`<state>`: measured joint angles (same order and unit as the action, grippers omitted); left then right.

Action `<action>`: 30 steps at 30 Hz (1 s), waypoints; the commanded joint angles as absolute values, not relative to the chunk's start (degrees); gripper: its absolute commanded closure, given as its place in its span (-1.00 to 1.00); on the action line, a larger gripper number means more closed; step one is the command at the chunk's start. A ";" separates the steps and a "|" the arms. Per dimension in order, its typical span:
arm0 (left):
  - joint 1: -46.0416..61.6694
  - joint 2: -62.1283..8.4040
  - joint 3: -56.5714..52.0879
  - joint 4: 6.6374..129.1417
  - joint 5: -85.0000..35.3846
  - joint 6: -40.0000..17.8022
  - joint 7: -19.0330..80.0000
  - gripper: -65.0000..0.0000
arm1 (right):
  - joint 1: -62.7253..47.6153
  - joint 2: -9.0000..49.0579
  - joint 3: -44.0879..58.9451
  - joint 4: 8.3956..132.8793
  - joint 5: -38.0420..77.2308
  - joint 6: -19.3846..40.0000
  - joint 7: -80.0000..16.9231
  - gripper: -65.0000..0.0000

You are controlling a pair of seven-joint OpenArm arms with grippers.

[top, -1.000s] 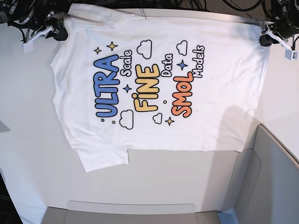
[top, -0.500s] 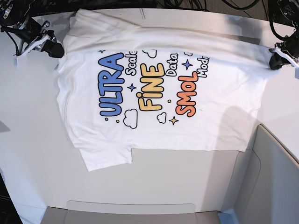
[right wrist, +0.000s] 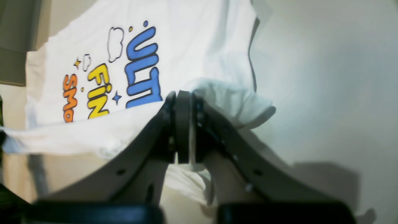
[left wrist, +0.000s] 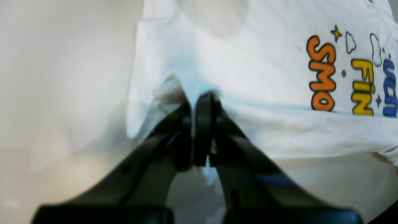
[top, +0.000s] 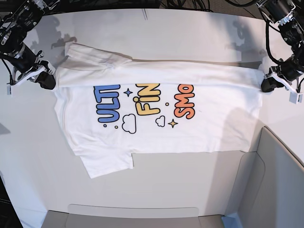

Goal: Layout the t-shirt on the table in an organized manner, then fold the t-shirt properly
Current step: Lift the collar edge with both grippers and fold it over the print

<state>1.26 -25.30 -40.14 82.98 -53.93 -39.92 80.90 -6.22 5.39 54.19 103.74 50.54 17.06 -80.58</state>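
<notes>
On smooth white table, soft creased t-shirt

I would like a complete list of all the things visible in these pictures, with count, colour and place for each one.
t-shirt: one, white with blue, yellow and orange lettering, middle of the table, its far edge folded over the print.
table: one, white, under the shirt, filling most of the base view.
grey panel: one, light grey, near right corner of the base view.
grey strip: one, light grey, along the near edge.
cables: several, black, beyond the far edge.
left gripper: one, black, right side of the base view, shut on the t-shirt's edge.
right gripper: one, black, left side of the base view, shut on the t-shirt's edge.
</notes>
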 commanded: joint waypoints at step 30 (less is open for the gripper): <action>-5.85 -28.09 -39.08 77.49 -42.77 -40.00 78.90 1.00 | 1.71 7.60 54.29 93.85 43.91 19.82 -80.00 1.00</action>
